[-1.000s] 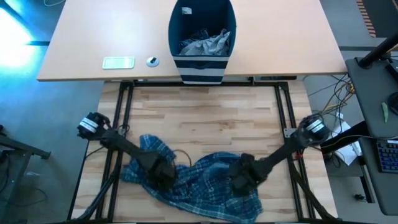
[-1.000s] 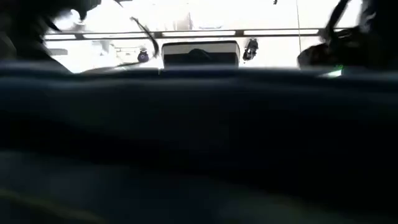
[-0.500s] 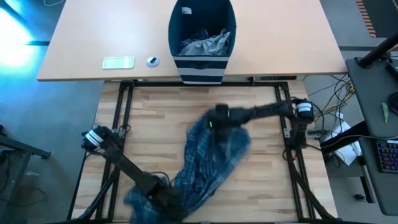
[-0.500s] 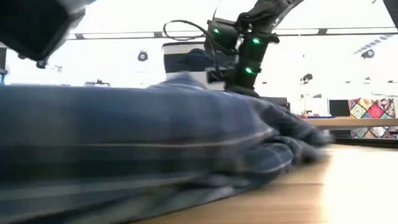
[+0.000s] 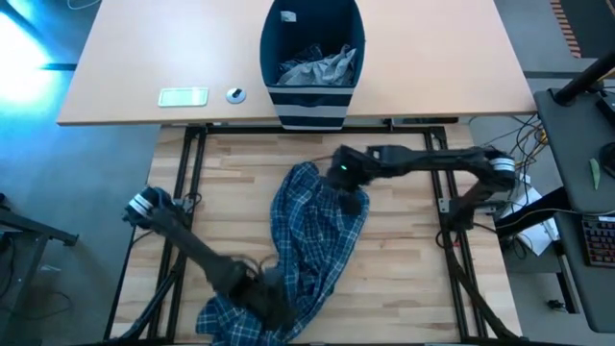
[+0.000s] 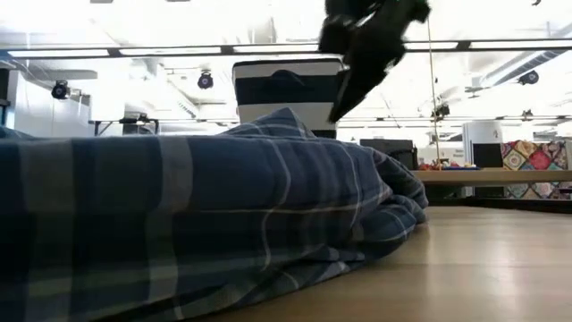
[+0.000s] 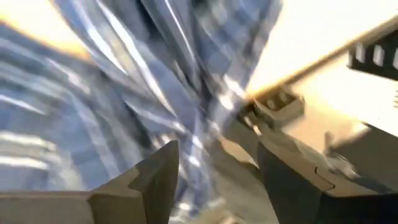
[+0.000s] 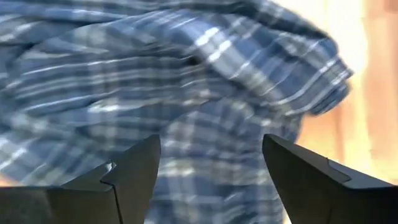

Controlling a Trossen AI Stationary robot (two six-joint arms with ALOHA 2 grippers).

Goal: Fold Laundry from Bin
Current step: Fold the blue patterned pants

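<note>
High view: one plaid garment (image 5: 312, 240) spread lengthwise down the wooden work table (image 5: 404, 279), bunched at the near-left corner.
Bin (image 5: 313, 60): one, on the pale desk (image 5: 125, 67) beyond the work table — one grey piece and one dark blue plaid piece visible inside, anything beneath them hidden.
Right gripper (image 5: 352, 200): at the garment's far end, above the cloth; fingers (image 8: 127, 171) spread wide in the right wrist view, nothing between them, plaid just past them.
Left gripper (image 5: 272, 300): raised over the near-left bunch; fingers (image 7: 155, 180) apart with plaid fabric running between them — cannot tell whether actually pinched.
Low view: cloth heaped thick across the near side, blocking most of the table.
Risk, drag: with only the near end possibly held, likely to pull the garment into a tighter heap rather than flat.
Risk, edge: near-left bunch sits close to the table's edge — could slide off if tugged that way.
Risk, regrasp: a right pinch through a fold could catch two layers and twist the fold.
Desk extras: one flat pale card (image 5: 183, 96), one small round object (image 5: 235, 94).
Arms: two.
</note>
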